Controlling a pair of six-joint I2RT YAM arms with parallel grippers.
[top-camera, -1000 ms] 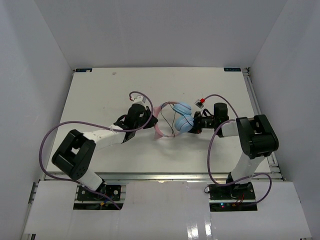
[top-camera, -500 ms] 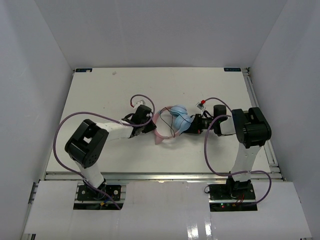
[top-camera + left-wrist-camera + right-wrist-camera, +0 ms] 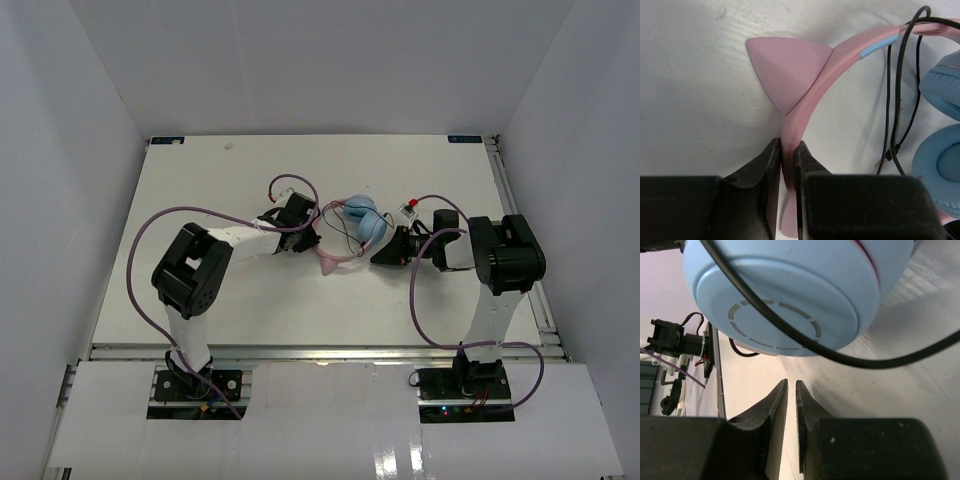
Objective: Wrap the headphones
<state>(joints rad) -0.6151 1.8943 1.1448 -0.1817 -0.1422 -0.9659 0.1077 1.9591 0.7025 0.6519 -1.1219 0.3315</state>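
In the overhead view the headphones (image 3: pixel 352 228) lie near the middle of the table (image 3: pixel 200 180), between the two grippers. The left gripper (image 3: pixel 306 230) meets them from the left of the frame and the right gripper (image 3: pixel 384 252) from the lower right. At this size the fingertips cannot be made out.

The left wrist view shows the left gripper (image 3: pixel 788 150) clenched on the pink headband (image 3: pixel 850 50), just below a cat-ear point (image 3: pixel 787 70). The band's lower end is cut off by the bottom edge. The black cable (image 3: pixel 896 100) runs in loops beside the two ear cups (image 3: pixel 937 170), which the right edge crops.

In the right wrist view the right gripper (image 3: pixel 791 390) has its jaws standing almost together, with only a thin slit and nothing seen in it. An ear cup (image 3: pixel 790 295) fills the top of the frame, crossed by the cable, whose ends run out of frame.
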